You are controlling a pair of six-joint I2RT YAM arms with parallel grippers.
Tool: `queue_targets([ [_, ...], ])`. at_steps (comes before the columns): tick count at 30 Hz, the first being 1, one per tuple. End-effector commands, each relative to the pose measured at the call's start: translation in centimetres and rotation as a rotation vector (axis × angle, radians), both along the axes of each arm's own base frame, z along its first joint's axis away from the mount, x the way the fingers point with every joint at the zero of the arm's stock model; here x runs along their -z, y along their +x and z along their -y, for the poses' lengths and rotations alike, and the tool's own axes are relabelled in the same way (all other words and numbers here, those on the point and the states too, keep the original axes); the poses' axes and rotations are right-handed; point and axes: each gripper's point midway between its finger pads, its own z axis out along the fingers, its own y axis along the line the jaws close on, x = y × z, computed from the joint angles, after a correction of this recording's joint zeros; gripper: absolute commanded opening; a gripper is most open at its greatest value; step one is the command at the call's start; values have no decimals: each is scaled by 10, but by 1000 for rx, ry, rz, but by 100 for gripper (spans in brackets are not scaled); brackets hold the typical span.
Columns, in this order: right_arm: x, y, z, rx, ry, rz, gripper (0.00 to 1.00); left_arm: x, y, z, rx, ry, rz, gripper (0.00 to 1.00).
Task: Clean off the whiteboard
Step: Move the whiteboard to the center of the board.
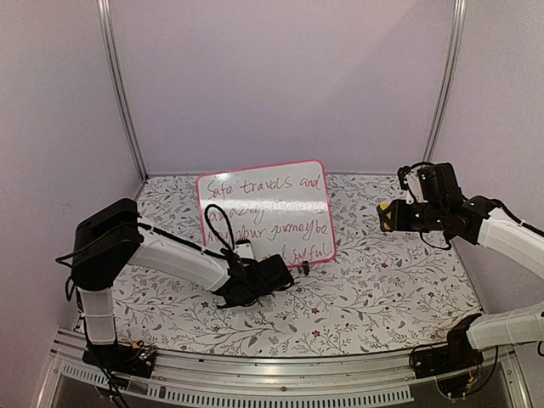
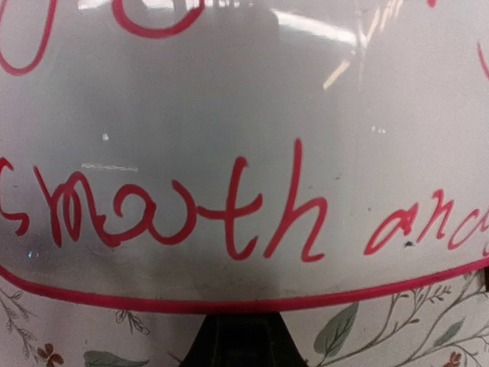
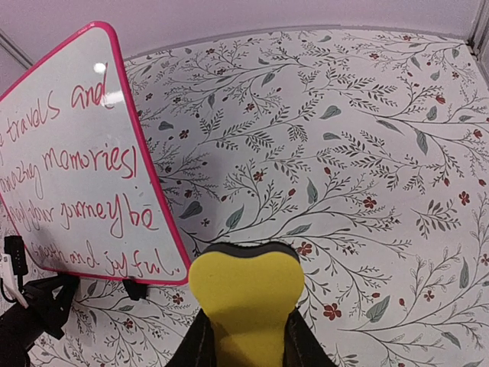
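Top: glossy whiteboard (image 1: pixel 265 202), thin pink-red frame, rounded corners, standing mid-rear on floral-print tabletop (image 1: pixel 374 289), covered in red handwriting. Left hand (image 1: pixel 289 274) low at board's bottom edge, pinched narrow; cannot tell if gripping anything. Right hand (image 1: pixel 389 218) in the air well right of board, clamped on yellow eraser (image 1: pixel 385 214).
Left wrist: shiny board face close up, red cursive, curved red frame, leafy print below.
Right wrist: matte yellow block, notched top, between black fingers (image 3: pixel 197 348); board at left.

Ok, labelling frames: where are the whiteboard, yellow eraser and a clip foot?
whiteboard (image 1: pixel 268 208), top view, written face
yellow eraser (image 3: pixel 246 298), right wrist view, front face
clip foot (image 3: pixel 134 289), right wrist view, black body
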Motion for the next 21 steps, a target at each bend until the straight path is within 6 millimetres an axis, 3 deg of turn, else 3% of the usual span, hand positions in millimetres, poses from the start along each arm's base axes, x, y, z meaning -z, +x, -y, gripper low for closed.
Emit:
queue_targets([
  [1,-6,-2,-2,-13,20,40,23,-8,-22,10,-19,-42,-27,0],
  [7,-3,-4,-8,-44,34,38,23,-10,-35,18,-42,-55,-32,0],
  [21,-1,-13,-19,-122,64,17,23,1,-87,23,-148,-51,-66,0],
])
